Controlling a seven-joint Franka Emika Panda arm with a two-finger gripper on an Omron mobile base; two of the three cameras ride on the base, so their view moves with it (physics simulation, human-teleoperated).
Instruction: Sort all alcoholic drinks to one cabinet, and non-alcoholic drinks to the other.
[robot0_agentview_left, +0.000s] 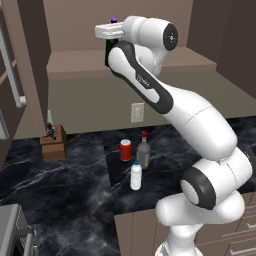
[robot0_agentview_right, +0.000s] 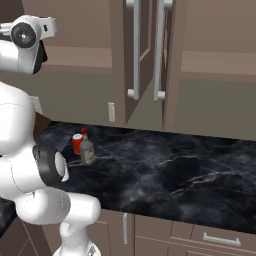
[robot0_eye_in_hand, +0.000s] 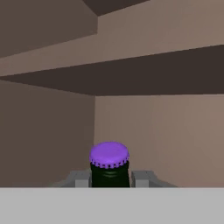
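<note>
Inside the open upper cabinet (robot0_agentview_left: 75, 62), the pincer (robot0_eye_in_hand: 110, 178) apparently grasps the green bottle (robot0_eye_in_hand: 110, 168) below its purple cap.

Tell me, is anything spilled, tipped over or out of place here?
Nothing stands out. The red can, the red-capped bottle and the small plastic bottle stand upright on the counter, with no spill. The gripper holds the green bottle upright inside the open cabinet.

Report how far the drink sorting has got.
Nothing shows as finished. In hand: the hand grips the green bottle at the open cabinet. Left on the counter: red-capped bottle, red can, blue-capped plastic bottle.
</note>
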